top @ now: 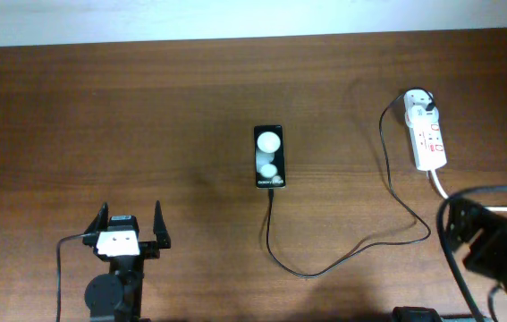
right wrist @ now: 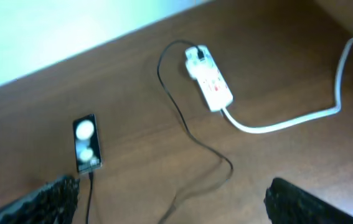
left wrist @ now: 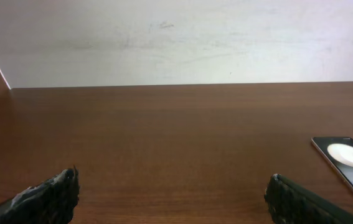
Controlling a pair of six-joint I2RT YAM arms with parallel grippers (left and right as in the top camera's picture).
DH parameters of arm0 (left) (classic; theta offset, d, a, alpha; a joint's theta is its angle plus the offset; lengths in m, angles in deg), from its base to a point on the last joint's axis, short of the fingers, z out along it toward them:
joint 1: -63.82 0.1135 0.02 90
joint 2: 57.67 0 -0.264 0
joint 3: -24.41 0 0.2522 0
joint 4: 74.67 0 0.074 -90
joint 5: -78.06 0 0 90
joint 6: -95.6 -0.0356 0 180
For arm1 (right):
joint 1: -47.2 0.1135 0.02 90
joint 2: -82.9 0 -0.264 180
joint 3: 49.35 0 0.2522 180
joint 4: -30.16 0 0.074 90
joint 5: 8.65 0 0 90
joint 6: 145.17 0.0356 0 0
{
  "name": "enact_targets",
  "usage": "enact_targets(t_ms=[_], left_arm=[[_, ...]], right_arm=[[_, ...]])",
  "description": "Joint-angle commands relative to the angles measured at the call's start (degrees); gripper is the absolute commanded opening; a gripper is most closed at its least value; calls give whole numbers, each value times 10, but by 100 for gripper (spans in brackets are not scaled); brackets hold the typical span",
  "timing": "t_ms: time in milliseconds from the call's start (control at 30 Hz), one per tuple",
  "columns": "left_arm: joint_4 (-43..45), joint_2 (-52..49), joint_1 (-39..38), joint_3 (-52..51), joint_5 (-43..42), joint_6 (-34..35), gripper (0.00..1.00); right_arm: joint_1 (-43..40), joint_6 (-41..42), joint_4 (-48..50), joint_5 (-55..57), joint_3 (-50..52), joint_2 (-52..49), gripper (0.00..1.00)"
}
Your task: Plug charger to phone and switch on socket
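**White power strip (top: 429, 143): its switch looks like the step in hand**

Brown wood table (top: 146, 107) carries everything. The left hand (top: 130, 215) sits at the front with its fingers spread and empty, well apart from the task's things. The right hand (right wrist: 171, 190) is also spread wide and holds nothing; it hangs at the front right, nearer the strip.

The strip lies at the far right with the white adapter (top: 417, 101) seated at its far end. The phone (top: 269, 156) lies flat mid-table. The thin black charger cable (top: 268, 219) meets its near edge, though I cannot tell whether the tip is fully home.

So the right hand probably suits the press. It should come straight down on the red switch marks (top: 432, 139) with one fingertip. A sideways push would likely slide the light strip. The cable loops just beside the strip, so approach from the side clear of the cable.
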Motion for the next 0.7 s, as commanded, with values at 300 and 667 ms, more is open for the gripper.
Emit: enact_targets(t_ms=[300,667], left_arm=[[0,5,3,-4,-7,-11,99],[0,5,3,-4,-7,-11,99]], right_arm=[[5,-4,405,-2,483,332,99],[5,-4,602,-13,710,463,99]])
